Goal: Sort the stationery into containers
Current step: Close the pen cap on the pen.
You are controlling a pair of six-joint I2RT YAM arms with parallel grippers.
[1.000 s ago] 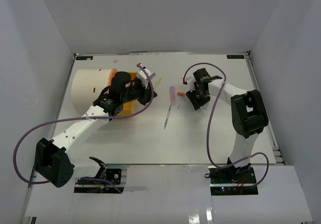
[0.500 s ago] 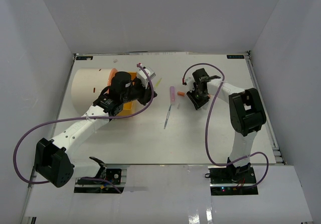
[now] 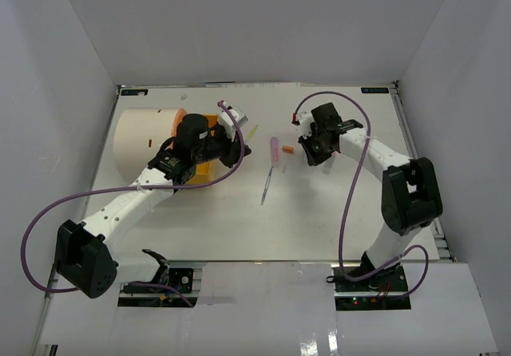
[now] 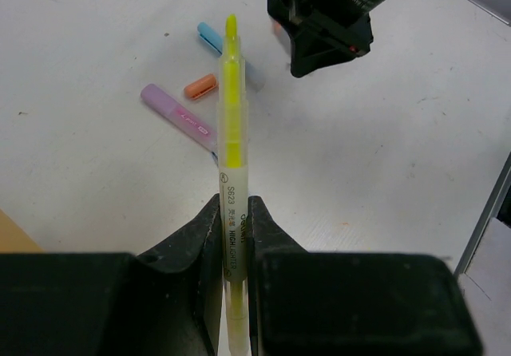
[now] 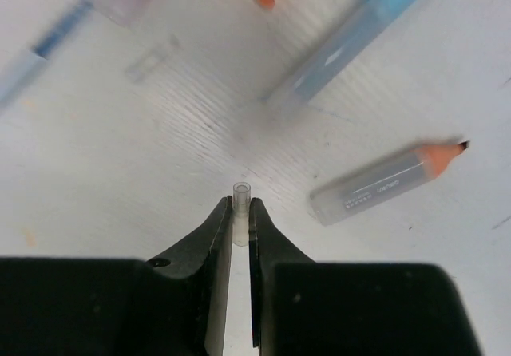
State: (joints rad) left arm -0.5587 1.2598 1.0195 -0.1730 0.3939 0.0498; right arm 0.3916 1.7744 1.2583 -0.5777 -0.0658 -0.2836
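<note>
the yellow highlighter (image 4: 232, 124) is a slim, clear-bodied stick with a yellow core and printed lettering low on the barrel. the left end effector (image 4: 231, 212) is clamped tight on its lower end, holding it out over the white surface (image 3: 239, 220) just to the right of the cream drum (image 3: 142, 142) and its orange drawer (image 3: 205, 167)

loose on the surface between the arms lie a pink marker (image 4: 177, 116), an orange cap (image 4: 201, 87) and a light blue pen (image 4: 212, 37), with a thin pen (image 3: 267, 187) nearer the arm bases

the overhead view hides what the right end effector (image 5: 240, 206) has. its own camera shows the jaws closed on a small clear tube (image 5: 240, 199) that pokes out between them, and a grey marker (image 5: 383, 182) with an orange tip lying beside, which the left wrist view misses

compared with a second ago, the right jaws have pinched in from partly open and that arm's elbow has swung out to the right; the left arm has not moved
</note>
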